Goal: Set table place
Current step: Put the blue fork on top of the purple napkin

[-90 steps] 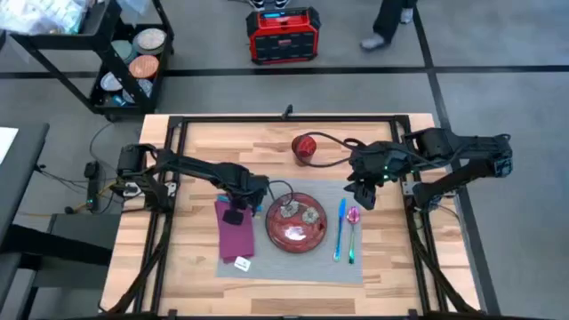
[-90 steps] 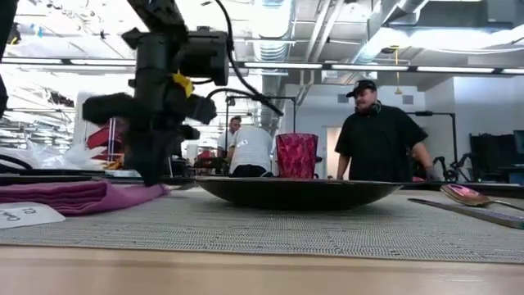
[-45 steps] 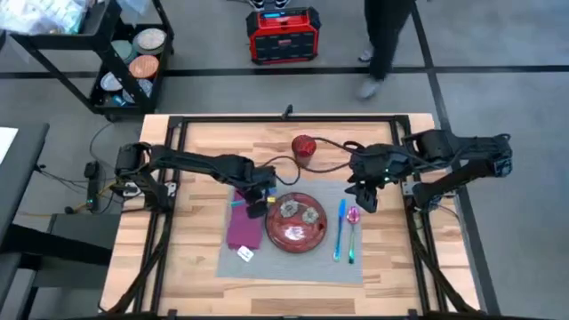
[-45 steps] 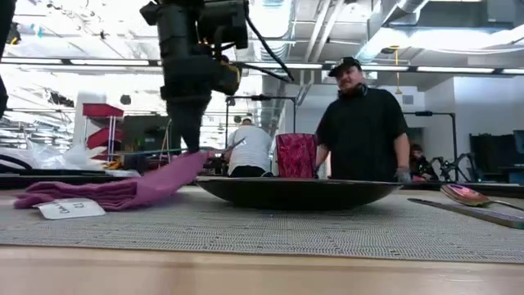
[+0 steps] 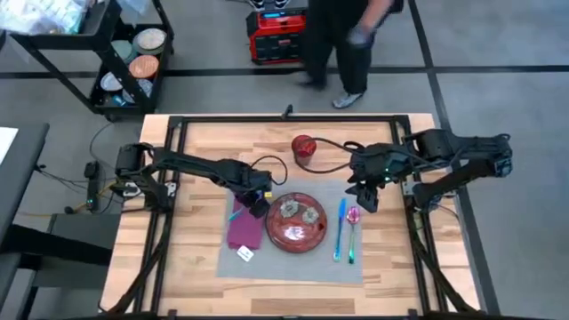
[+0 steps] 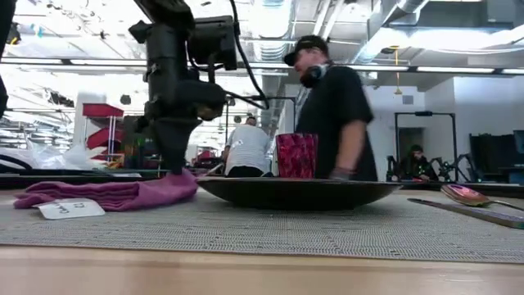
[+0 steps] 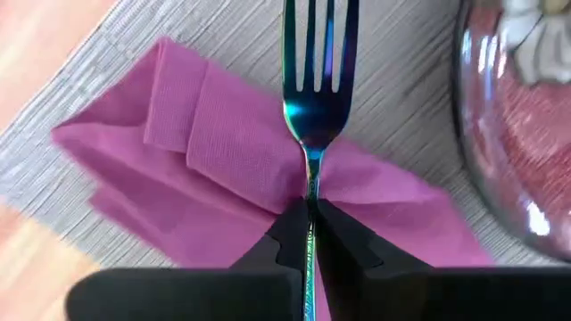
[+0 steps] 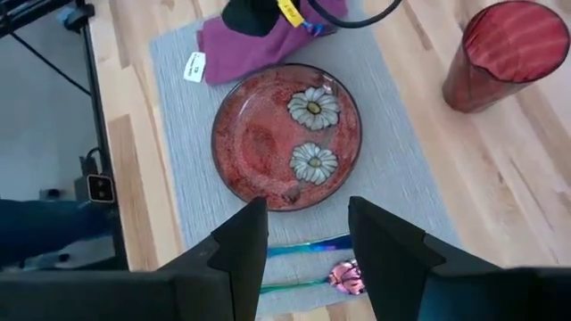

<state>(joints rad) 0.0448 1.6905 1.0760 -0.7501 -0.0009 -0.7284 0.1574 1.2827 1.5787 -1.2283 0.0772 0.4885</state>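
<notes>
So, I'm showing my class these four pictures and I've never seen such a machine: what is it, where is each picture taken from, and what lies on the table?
It is a robot with two dark arms, each ending in a two-finger tool. One camera looks straight down, one sits at table height, and one rides on each wrist. On the wooden table lies a grey placemat with a magenta napkin, a red flowered plate, a knife and a spoon; a red tumbler stands behind. The left tool pinches a shiny fork over the napkin. The right tool hovers open above the cutlery.

Dark jointed arms, black cables, yellow tag on left pincer (image 6: 174,160)
</notes>
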